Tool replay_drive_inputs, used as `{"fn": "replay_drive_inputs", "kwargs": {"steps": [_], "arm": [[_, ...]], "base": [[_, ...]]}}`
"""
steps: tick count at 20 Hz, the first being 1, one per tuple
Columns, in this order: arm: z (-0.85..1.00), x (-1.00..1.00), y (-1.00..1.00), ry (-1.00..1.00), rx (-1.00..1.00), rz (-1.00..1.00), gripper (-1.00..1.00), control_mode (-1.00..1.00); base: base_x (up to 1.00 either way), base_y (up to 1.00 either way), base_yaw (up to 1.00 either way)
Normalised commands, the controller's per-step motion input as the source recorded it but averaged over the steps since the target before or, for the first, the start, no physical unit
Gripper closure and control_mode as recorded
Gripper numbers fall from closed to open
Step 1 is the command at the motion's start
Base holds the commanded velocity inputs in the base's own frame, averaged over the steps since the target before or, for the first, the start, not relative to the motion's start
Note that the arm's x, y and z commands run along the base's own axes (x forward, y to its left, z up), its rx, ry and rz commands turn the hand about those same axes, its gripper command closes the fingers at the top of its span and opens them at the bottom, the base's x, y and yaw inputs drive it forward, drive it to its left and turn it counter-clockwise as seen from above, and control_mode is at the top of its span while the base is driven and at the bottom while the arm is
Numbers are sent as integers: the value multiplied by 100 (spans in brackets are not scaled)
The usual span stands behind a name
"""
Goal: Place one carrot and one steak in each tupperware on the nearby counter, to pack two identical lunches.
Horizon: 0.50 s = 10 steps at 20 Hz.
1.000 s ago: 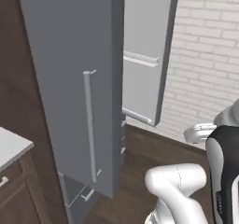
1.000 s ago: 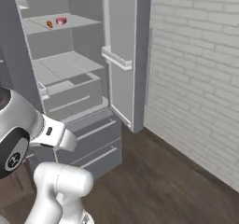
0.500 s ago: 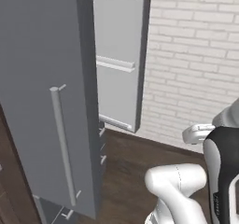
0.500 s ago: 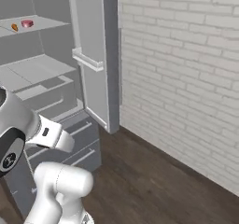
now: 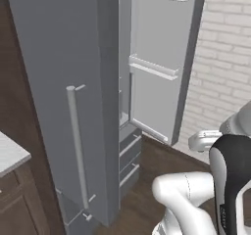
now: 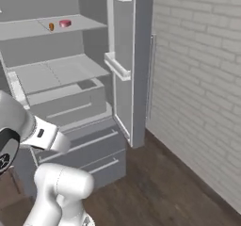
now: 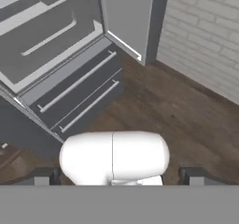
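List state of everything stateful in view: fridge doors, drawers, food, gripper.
Left fridge door: swung open.
Right fridge door: swung open.
Fridge drawers: shut.
Steak: on upper fridge shelf, untouched.
Carrot: on the same shelf, beside the steak.
Gripper: open, holding nothing.

Open grey fridge [image 6: 61, 79] (right door wide, left door partly), brick wall [image 6: 197, 79], wooden floor [image 7: 186, 120]
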Motion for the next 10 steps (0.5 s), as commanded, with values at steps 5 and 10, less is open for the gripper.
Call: {"fn": "replay_drive_inputs", "kwargs": {"steps": [5, 10], "arm": [[0, 0, 0, 0, 0, 0, -100, 100], [0, 0, 0, 0, 0, 0, -100, 100]], "base": [[57, -65, 58], [45, -52, 54]]}}
